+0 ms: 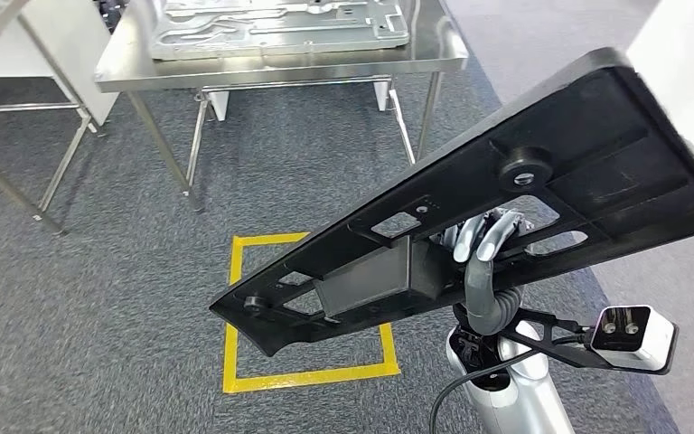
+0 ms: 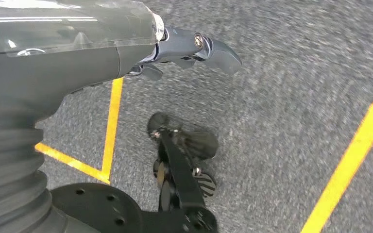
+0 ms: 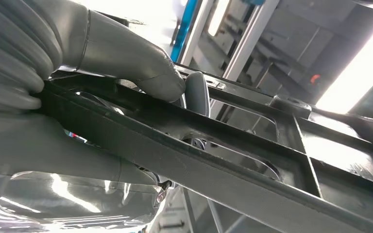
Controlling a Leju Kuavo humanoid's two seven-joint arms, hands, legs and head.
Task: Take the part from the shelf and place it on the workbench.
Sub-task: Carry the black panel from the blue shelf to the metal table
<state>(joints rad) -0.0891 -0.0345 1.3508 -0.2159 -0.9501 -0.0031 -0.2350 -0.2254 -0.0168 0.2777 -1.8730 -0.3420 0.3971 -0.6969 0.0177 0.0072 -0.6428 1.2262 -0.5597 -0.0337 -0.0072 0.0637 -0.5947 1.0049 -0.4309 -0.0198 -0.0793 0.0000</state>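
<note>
Right hand (image 1: 486, 242) grasping the black plastic part (image 1: 470, 199): thumb over one side of a rib, fingers (image 3: 196, 92) wrapped through an opening from the other. Part is off the shelf, in the air in front of me, tilted, its narrow end low toward the yellow floor square (image 1: 307, 312), its broad end high at my right.

Handling, my read: long flat moulded panel, ribbed, with cut-outs and a round boss (image 1: 524, 170). Looks stiff and fairly light, but it is long and held near its middle, so it will want to swing and twist. Smooth plastic, likely slippery; the rib and the opening edge give the best purchase. A thin edge could crack if knocked.

Left hand (image 2: 184, 48) hangs over grey carpet, holding nothing, fingers loosely apart.

Around: steel workbench (image 1: 280, 68) ahead, well apart from me. A large pale metal panel (image 1: 280, 27) already lies on its surface, taking most of it. Second steel frame (image 1: 18, 136) to the left. The part's low tip would reach the bench edge first; free surface looks scarce.
</note>
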